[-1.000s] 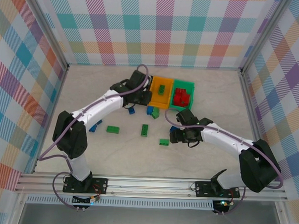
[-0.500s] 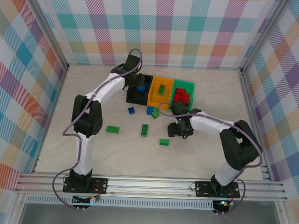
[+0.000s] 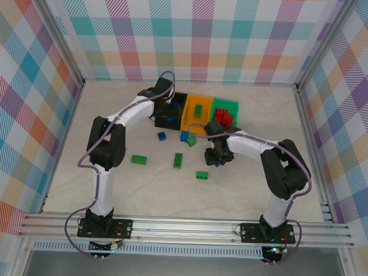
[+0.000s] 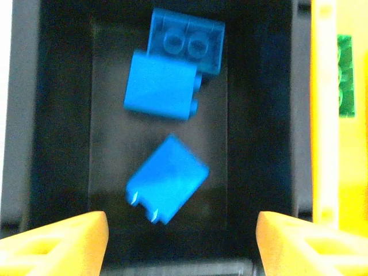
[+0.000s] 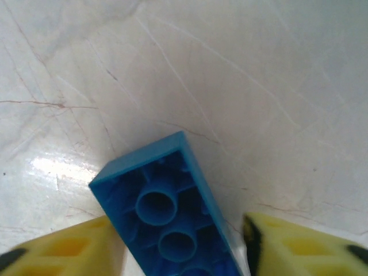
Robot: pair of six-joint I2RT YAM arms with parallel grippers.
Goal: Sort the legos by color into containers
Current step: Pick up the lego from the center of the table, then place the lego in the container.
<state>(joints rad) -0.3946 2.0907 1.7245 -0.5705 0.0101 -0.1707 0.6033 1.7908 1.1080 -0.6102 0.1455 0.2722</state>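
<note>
My left gripper [image 3: 169,108] hangs open over the black bin [image 3: 166,121]. In the left wrist view its yellow fingers [image 4: 57,244] stand wide apart above the black bin [image 4: 63,115]. Three blue bricks are in that bin, and the nearest one [image 4: 167,179] is blurred and tilted. My right gripper [image 3: 214,157] is low on the table, mid-right. Its fingers [image 5: 299,250] straddle an upside-down blue brick [image 5: 167,213]. The left finger touches the brick, and a thin gap shows at the right finger. The orange-yellow bin [image 3: 188,117] holds a green brick [image 3: 198,110]. The green bin [image 3: 235,106] holds red bricks [image 3: 222,119].
Loose bricks lie on the table: a blue one [image 3: 162,136], a blue and green pair [image 3: 187,139], and green ones [image 3: 138,160], [image 3: 178,160], [image 3: 202,174]. The three bins sit side by side at the back centre. Checked walls and metal rails enclose the table.
My left gripper moved lower over the black bin and let go of a blue brick, which now sits inside. My right gripper shifted left onto the blue brick.
</note>
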